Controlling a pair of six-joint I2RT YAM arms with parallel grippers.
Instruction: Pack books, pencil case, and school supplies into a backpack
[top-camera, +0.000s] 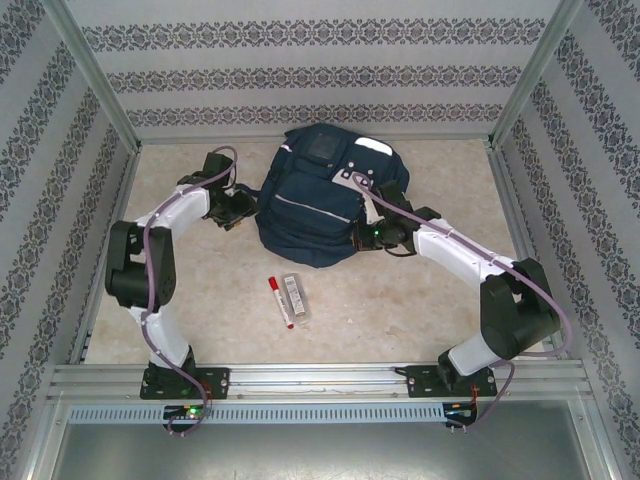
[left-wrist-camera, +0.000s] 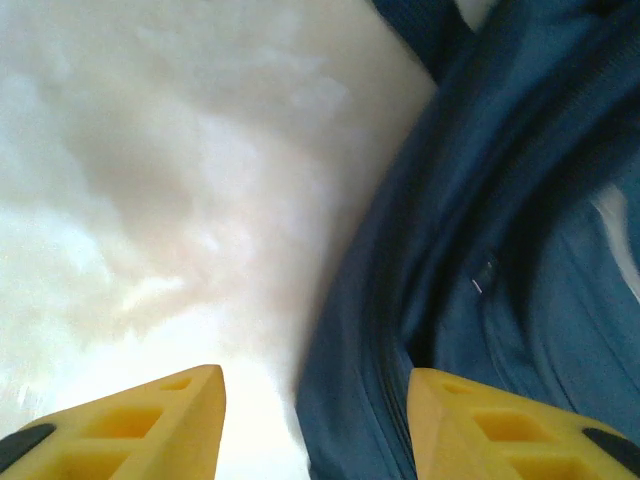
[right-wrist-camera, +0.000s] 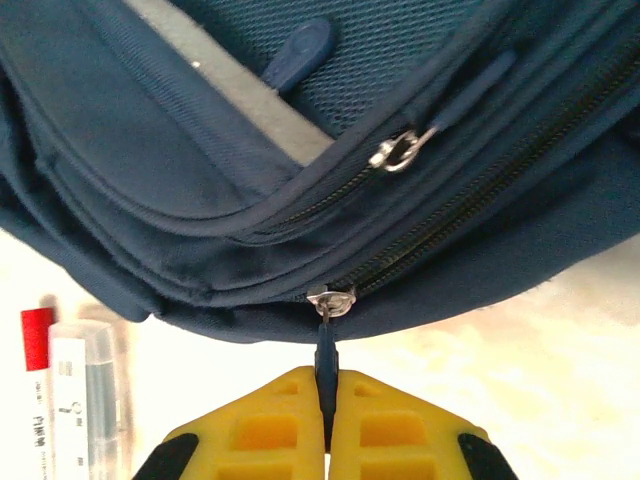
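Pinching the blue zipper pull: right jaws pressed together on it, both yellow fingers flat against the tab. The pull runs straight up to a metal slider on the lower zipper track of the backpack. Teeth to the right of that slider look closed. A second slider sits higher on another track, its own blue pull lying loose.

Left jaws spread, nothing pinched. In the left wrist view, two yellow fingertips sit at the bottom edge, well apart. Bare tabletop is on the left and navy fabric on the right, with the bag's edge running down through the gap. Can't tell if the fingertip on the fabric side touches the fabric.

Top view: backpack lies mid-tabletop, toward the far wall, white patches up. Left arm reaches to its left side, right arm to its near-right corner.

The marker, white with a red cap, and the clear pencil case lie on the tabletop on the near side of the bag. They are side by side, just about touching, apart from the backpack and both arms. The right wrist view catches them at lower left, marker outermost, case beside it.
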